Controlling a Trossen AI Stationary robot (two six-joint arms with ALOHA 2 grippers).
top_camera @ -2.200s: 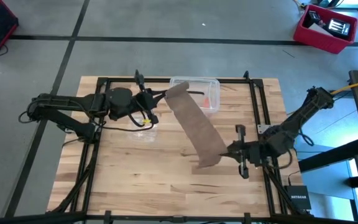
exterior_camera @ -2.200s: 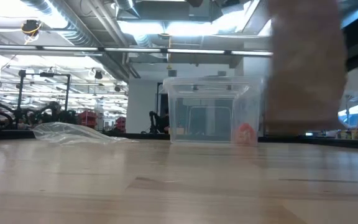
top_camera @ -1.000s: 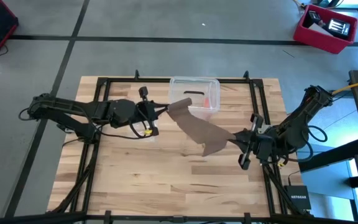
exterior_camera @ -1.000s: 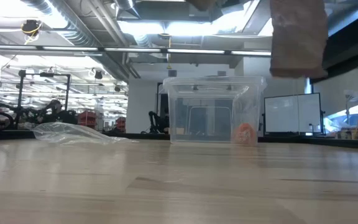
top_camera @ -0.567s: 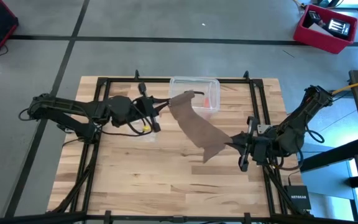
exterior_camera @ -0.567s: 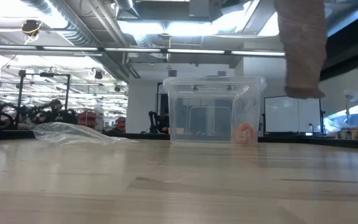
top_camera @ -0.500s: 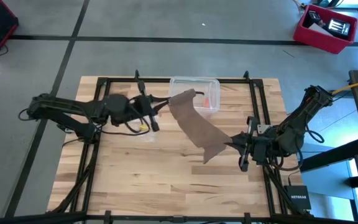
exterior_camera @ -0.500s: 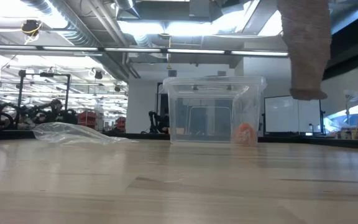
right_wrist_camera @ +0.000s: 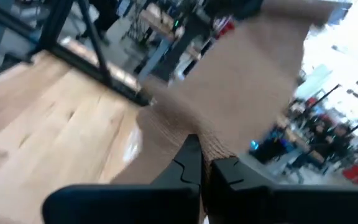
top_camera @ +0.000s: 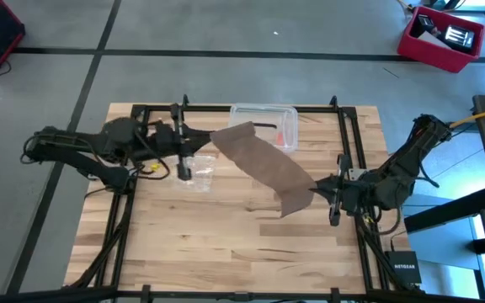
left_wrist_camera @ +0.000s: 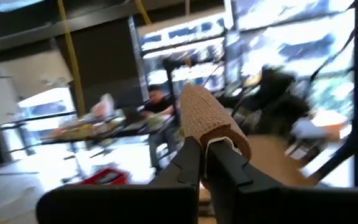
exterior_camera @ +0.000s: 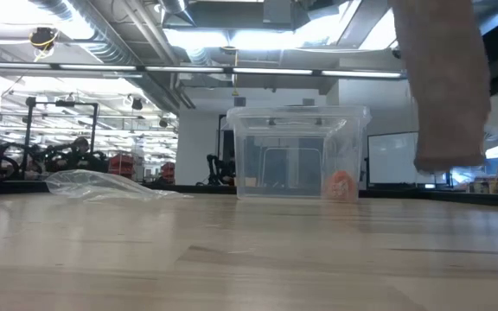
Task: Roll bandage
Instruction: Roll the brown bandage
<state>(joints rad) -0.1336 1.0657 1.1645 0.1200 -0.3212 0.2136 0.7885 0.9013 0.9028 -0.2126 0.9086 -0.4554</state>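
Note:
The bandage point(top_camera: 263, 164), a dark brown strip, hangs in the air above the table's middle, spanning between my two grippers. My left gripper point(top_camera: 205, 137) is shut on its far-left end, in front of the clear box. My right gripper point(top_camera: 317, 188) is shut on it near the other end, by the table's right side. A short flap point(top_camera: 291, 204) hangs past the right gripper and shows in the low view as the bandage's hanging end point(exterior_camera: 446, 95), clear of the tabletop. My left gripper pinches the bandage's end point(left_wrist_camera: 211, 124) between its two fingers point(left_wrist_camera: 188, 163), coming about level from the table's left. The fabric curls over the fingertips and is lifted clear of the table. My right gripper pinches the strip near its other end point(right_wrist_camera: 213, 140) between its two fingers point(right_wrist_camera: 190, 158), coming about level from the table's right. The strip runs away from it toward the left gripper, clear of the table, and a short end hangs below.
A clear plastic box point(top_camera: 268, 120) with a small orange thing point(exterior_camera: 341, 184) inside stands at the table's far edge. A clear plastic bag point(top_camera: 196, 172) lies under the left arm. A black frame point(top_camera: 348, 143) rims the table.
My left gripper has gone up and toward the table's left edge, rolling as it went, and has drawn the bandage's end with it. The strip now lies longer and flatter between the grippers. My right gripper is at about the same height; so is the hanging flap.

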